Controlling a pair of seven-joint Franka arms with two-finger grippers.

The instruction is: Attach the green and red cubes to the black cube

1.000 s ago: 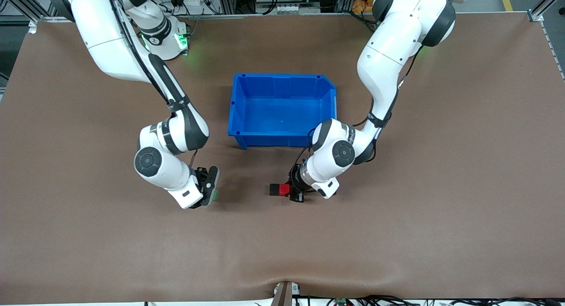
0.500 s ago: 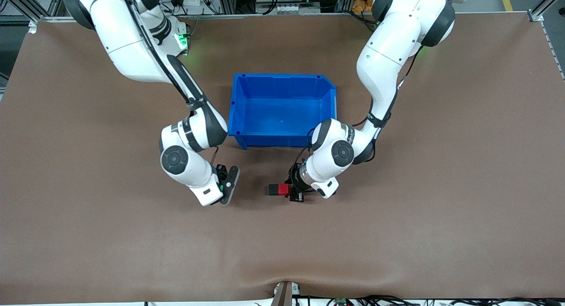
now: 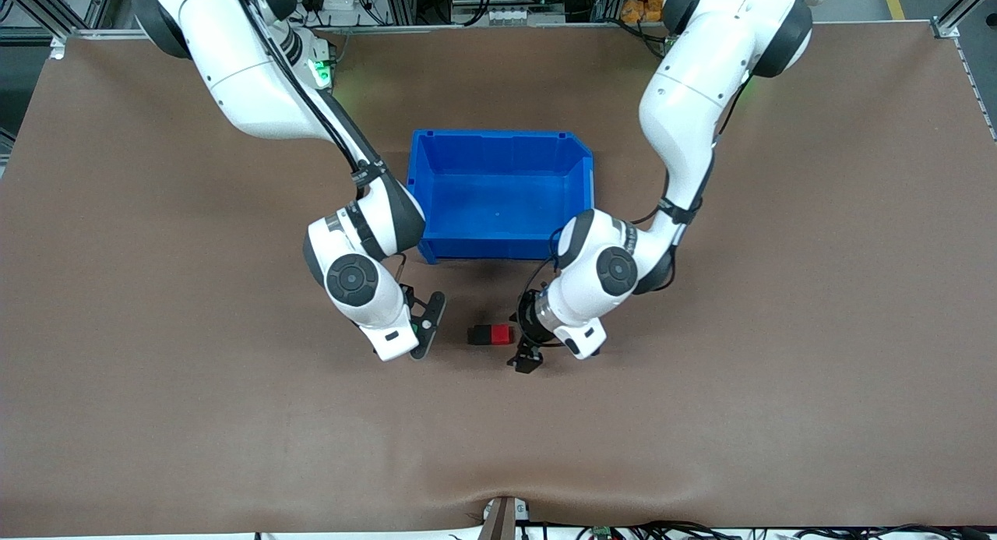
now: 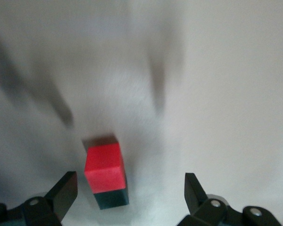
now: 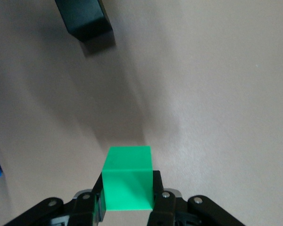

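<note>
Left gripper (image 3: 523, 351) spread wide, red cube (image 4: 102, 163) joined to black cube (image 4: 112, 197) on the table between its open jaws; right gripper (image 5: 126, 200) pinches green cube (image 5: 129, 182) by its flat sides — light, rigid, likely slick, so squeeze square

the front view is bright and even, and light seems to come from above. soft dark shadows lie on the flat brown table mat (image 3: 156, 368) under both white arms, near the deep blue plastic bin (image 3: 498, 193). a small green glow shows on the mat near the right arm's base. the mat looks nearly straight at the edge nearest the camera.

the left wrist view is pale and washed out, and blurry. long grey smears of shadow cross it near the small bright red cube (image 4: 103, 165).

the right wrist view is softer at the edges. the small bright green cube (image 5: 129, 178) looks clear, with a dim shadow just beside it.
</note>
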